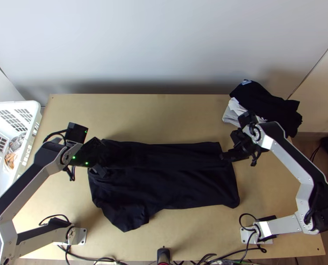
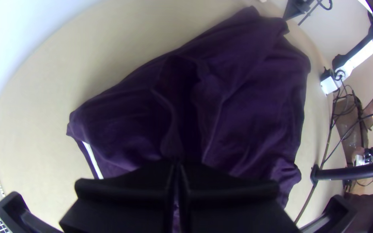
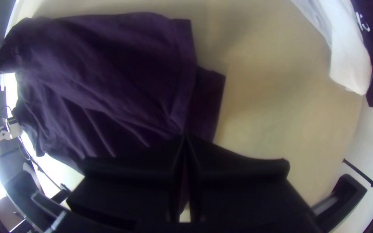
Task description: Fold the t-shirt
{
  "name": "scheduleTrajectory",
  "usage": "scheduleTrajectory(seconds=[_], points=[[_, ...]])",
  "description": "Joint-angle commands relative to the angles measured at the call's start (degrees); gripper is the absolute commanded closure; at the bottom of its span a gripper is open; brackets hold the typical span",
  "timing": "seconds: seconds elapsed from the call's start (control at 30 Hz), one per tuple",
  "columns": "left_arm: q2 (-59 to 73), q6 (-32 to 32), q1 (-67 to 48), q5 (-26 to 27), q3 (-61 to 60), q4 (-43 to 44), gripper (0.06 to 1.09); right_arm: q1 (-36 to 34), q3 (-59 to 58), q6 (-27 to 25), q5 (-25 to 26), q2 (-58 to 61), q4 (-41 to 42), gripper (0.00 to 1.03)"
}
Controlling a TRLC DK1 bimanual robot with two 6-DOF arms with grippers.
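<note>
One dark t-shirt, two pincers closed on it

Count: one t-shirt (image 1: pixel 177 187), black in the top view, laid across the middle of the desk (image 1: pixel 164 115). Partly folded: a long flap lies over the side away from the arms' bases, creased lengthwise. One sleeve (image 1: pixel 126 216) juts toward the near edge, at the left-hand end. In the right wrist view, two layers at the hem end, the lower one showing past the upper. One narrow white strip (image 2: pixel 92 159) by the cloth's edge in the left wrist view.

Pincers: two, one per arm. Left pincer (image 1: pixel 103 164) over the left-hand end of the shirt, clenched on a raised ridge of cloth. Right pincer (image 1: pixel 226 156) at the opposite end, clenched on the upper layer's hem; creases fan out from its tips.

Surroundings: one white basket (image 1: pixel 33 132) off the left side, some items inside, number unclear. One pile at the far right corner, at least two garments: black clothing (image 1: pixel 265 104) on top, pale clothing (image 1: pixel 230 115) beneath. Several black cables (image 1: pixel 86 257) along the near edge.
</note>
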Motion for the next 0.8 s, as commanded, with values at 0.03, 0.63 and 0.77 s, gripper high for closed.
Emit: scheduleTrajectory(seconds=[0.03, 0.63, 0.77], points=[[-0.16, 0.01, -1.14, -0.93, -2.76, 0.85, 1.05, -0.01, -3.98, 0.49, 0.11, 3.49, 6.04, 1.0], [13.73, 5.99, -0.26, -9.28, -13.31, 2.34, 0.28, -1.15, -3.98, 0.67, 1.86, 6.3, 8.76, 0.99], [12.5, 8.89, 1.23, -9.28, -11.73, -0.56, 0.1, -1.24, -2.75, 0.49, 1.86, 2.88, 7.62, 0.97]])
